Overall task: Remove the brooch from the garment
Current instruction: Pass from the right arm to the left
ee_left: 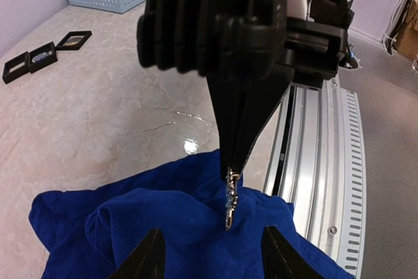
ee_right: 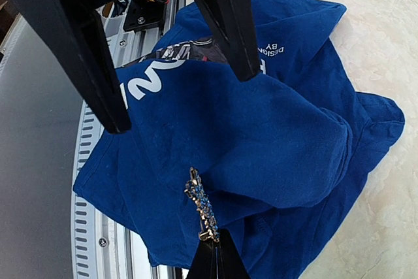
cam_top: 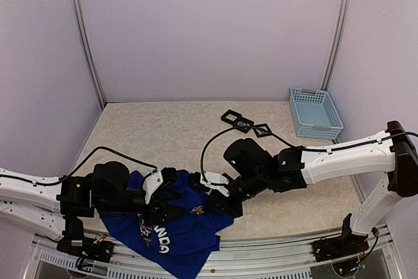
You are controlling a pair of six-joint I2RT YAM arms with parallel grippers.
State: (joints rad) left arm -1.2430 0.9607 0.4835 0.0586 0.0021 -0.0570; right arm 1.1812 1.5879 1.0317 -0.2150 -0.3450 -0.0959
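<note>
The royal-blue T-shirt [cam_top: 176, 236] lies crumpled at the table's near edge, its white lettering partly showing. A small gold brooch with blue stones [ee_right: 201, 206] is held in the air above the shirt; it also shows in the left wrist view [ee_left: 229, 195] and in the top view [cam_top: 197, 210]. My right gripper [ee_right: 214, 243] is shut on the brooch's end, reaching down from above in the left wrist view. My left gripper [ee_left: 212, 253] is open. Its two fingers [ee_right: 88, 57] point toward the brooch, tips above the cloth.
Three black square frames [cam_top: 243, 123] lie at the back middle of the table. A light-blue basket [cam_top: 315, 112] stands at the back right. The ribbed aluminium rail [ee_left: 320, 161] runs along the near edge under the shirt's hem. A black cable loops above each arm.
</note>
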